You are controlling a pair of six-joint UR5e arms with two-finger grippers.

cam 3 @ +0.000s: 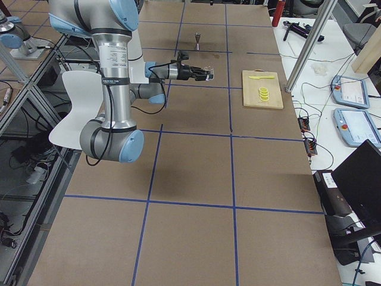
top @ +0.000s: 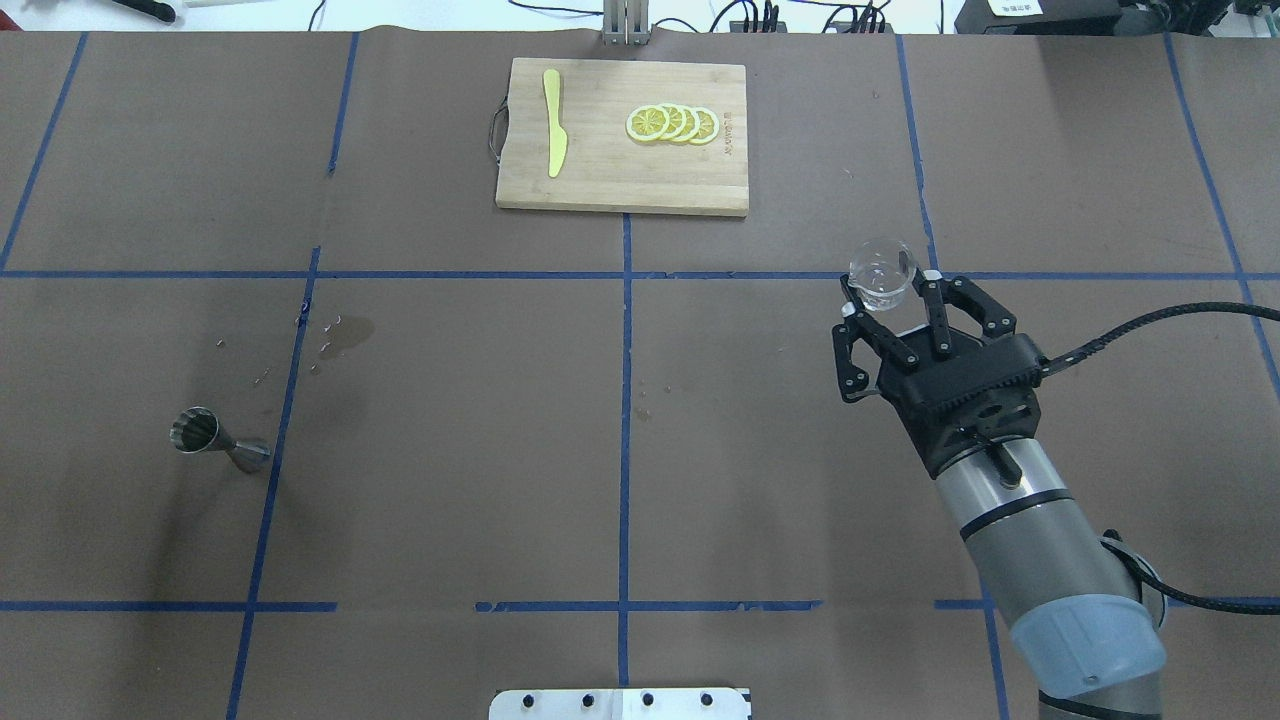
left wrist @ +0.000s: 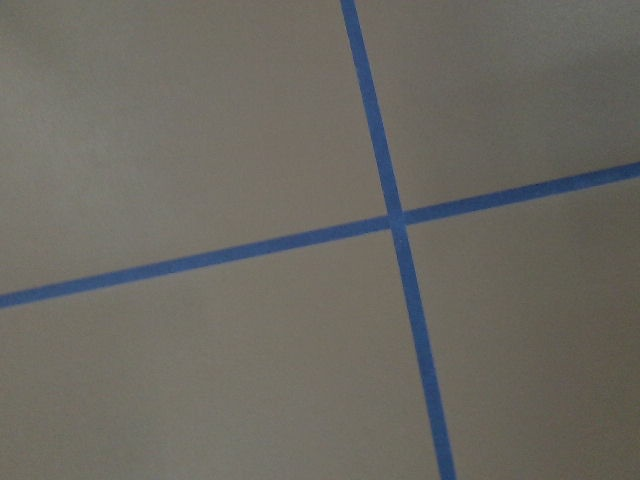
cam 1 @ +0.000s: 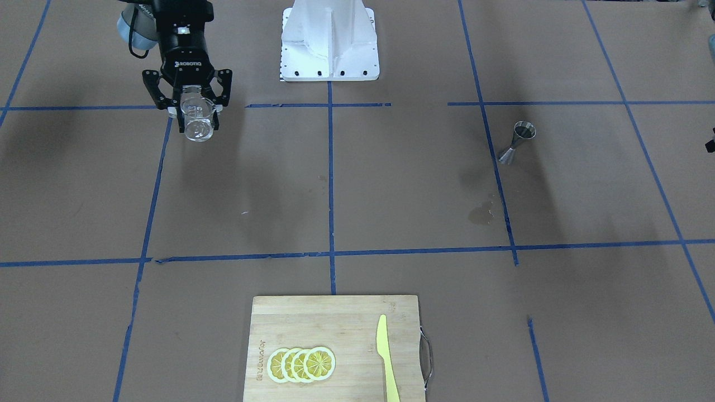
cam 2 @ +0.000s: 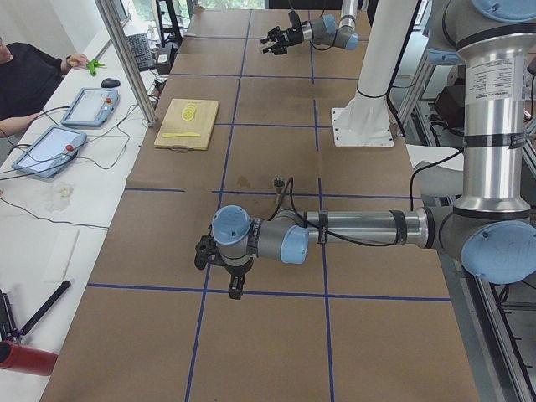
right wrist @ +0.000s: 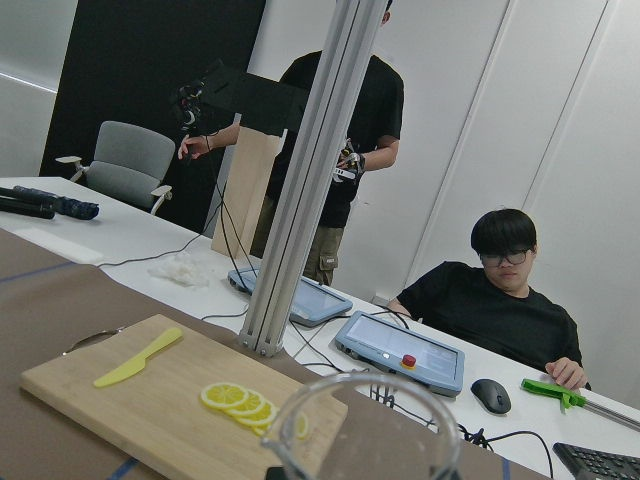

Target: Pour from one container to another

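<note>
The small clear cup (top: 880,265) hangs above the table on the robot's right side, with my right gripper (top: 888,292) shut on it. In the front view the cup (cam 1: 199,129) shows between that gripper's (cam 1: 196,114) black fingers. Its rim (right wrist: 365,420) fills the bottom of the right wrist view. The steel hourglass jigger (top: 215,438) stands upright on the table far to the left, also visible as the jigger (cam 1: 516,144) in the front view. My left gripper (cam 2: 222,261) shows only in the exterior left view, low over the table; it is open.
A wooden cutting board (top: 620,190) with lemon slices (top: 672,124) and a yellow knife (top: 554,135) lies at the far middle edge. A wet stain (top: 345,335) marks the paper near the jigger. The white robot base (cam 1: 329,44) stands at the near edge. One operator sits and another stands beyond the table.
</note>
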